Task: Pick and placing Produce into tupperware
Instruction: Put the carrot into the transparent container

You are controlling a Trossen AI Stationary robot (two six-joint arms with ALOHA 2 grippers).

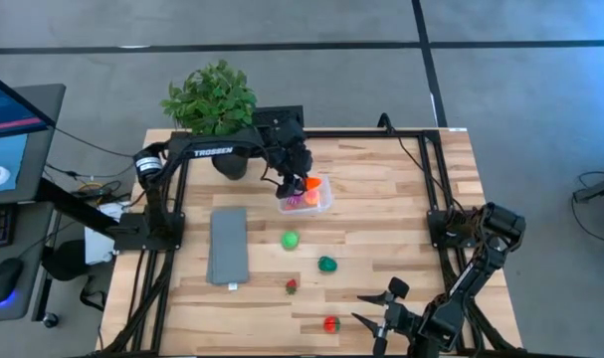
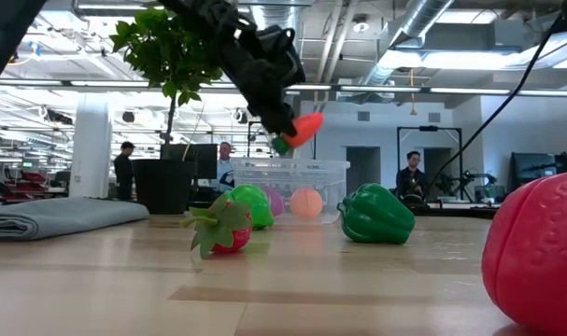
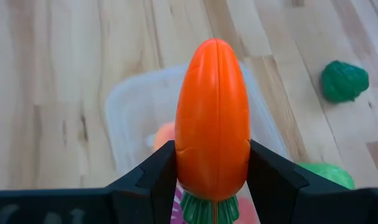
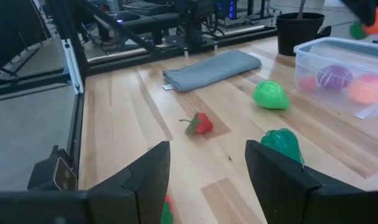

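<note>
My left gripper (image 1: pixel 303 185) hangs over the clear tupperware tub (image 1: pixel 319 202) and is shut on an orange toy carrot (image 3: pixel 213 118). The tub stands on the table and holds a purple piece (image 4: pixel 334 77) and a peach piece (image 4: pixel 366 88). On the table's near side lie a light green fruit (image 1: pixel 290 240), a dark green pepper (image 1: pixel 327 265), a small strawberry (image 1: pixel 292 286) and a red strawberry (image 1: pixel 330 323). My right gripper (image 1: pixel 373 310) waits open near the table's near edge, touching nothing. My left gripper pinches the carrot's thick end (image 3: pixel 210 177), just ahead of its green leaf stub (image 3: pixel 207 208), between the two fingers (image 3: pixel 154 177). The carrot lies crosswise to the fingers, tip pointing sideways and up. It is lifted clear and tilted above the tub (image 2: pixel 292 182).
A folded grey cloth slab (image 1: pixel 229 245) lies left of the produce. A potted plant (image 1: pixel 212 99) stands at the far edge beside the left arm. Black frame rails run along both sides of the table. People stand in the room beyond the table.
</note>
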